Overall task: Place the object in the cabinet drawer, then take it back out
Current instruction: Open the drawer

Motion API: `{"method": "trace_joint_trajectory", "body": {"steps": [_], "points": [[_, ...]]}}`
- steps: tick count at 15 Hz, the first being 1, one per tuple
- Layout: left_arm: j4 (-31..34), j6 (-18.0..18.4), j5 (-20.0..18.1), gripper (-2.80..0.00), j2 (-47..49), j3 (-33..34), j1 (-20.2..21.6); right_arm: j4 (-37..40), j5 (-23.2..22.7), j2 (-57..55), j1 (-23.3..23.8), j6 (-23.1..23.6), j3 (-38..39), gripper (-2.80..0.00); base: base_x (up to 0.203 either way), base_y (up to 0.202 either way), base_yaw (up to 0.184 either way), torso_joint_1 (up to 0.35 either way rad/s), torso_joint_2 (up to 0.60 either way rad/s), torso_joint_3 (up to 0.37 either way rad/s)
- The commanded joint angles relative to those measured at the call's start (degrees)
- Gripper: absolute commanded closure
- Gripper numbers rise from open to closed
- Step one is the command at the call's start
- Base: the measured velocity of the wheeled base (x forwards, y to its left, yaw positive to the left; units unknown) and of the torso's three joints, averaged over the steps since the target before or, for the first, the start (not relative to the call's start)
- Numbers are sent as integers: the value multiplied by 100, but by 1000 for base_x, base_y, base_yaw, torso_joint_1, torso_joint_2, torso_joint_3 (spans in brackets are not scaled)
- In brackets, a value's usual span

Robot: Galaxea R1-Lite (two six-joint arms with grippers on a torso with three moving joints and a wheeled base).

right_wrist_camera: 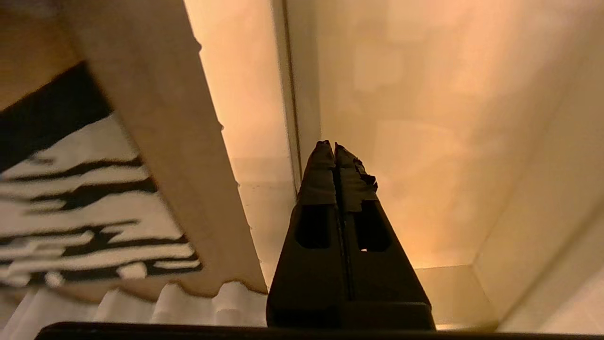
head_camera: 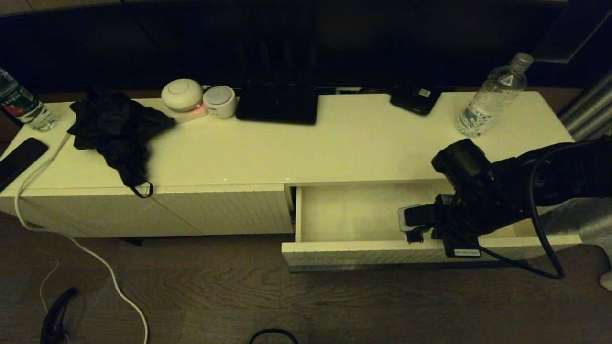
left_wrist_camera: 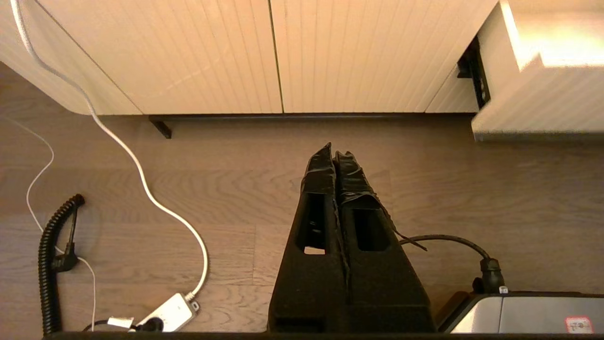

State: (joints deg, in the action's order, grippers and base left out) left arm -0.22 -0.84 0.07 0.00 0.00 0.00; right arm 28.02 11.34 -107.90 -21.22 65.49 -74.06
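The clear water bottle point(head_camera: 493, 94) with a grey cap stands upright on the cabinet point(head_camera: 287, 143) top, near its far right corner. The cabinet drawer point(head_camera: 382, 249) below it is pulled out and its pale inside point(right_wrist_camera: 424, 141) holds nothing. My right arm point(head_camera: 478, 200) reaches in from the right over the drawer. Its gripper point(right_wrist_camera: 334, 145) is shut on nothing, low inside the drawer, close to the front wall. My left gripper point(left_wrist_camera: 334, 151) is shut and empty, hanging over the wooden floor in front of the ribbed cabinet fronts point(left_wrist_camera: 273, 56), left of the drawer point(left_wrist_camera: 542, 94).
On the cabinet top lie a black cloth point(head_camera: 114, 124), two white round devices point(head_camera: 181, 94), a black tablet point(head_camera: 277, 104), a dark gadget point(head_camera: 415, 99), a phone point(head_camera: 19, 157) and a green-and-red labelled bottle point(head_camera: 21, 102). A white cable point(head_camera: 71, 239) and coiled black cord point(head_camera: 55, 315) cross the floor.
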Motion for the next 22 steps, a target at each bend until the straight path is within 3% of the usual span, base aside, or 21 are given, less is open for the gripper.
{"method": "trace_joint_trajectory", "body": {"steps": [1, 12, 18, 22], "points": [[-4, -4, 1, 0, -9, 7, 0, 120, 15, -1, -33, 57, 273, 0, 0, 0, 0, 0, 0, 0], [-4, -4, 1, 0, -9, 8, 0, 178, -228, 427, -251, 25, 1182, 0, 0, 0, 0, 0, 0, 0], [-4, -4, 1, 0, -9, 9, 0, -61, -213, 667, -249, -8, 1147, 0, 0, 0, 0, 0, 0, 0], [-4, -4, 1, 0, -9, 5, 0, -183, -171, 1425, -229, 4, 1070, 0, 0, 0, 0, 0, 0, 0]]}}
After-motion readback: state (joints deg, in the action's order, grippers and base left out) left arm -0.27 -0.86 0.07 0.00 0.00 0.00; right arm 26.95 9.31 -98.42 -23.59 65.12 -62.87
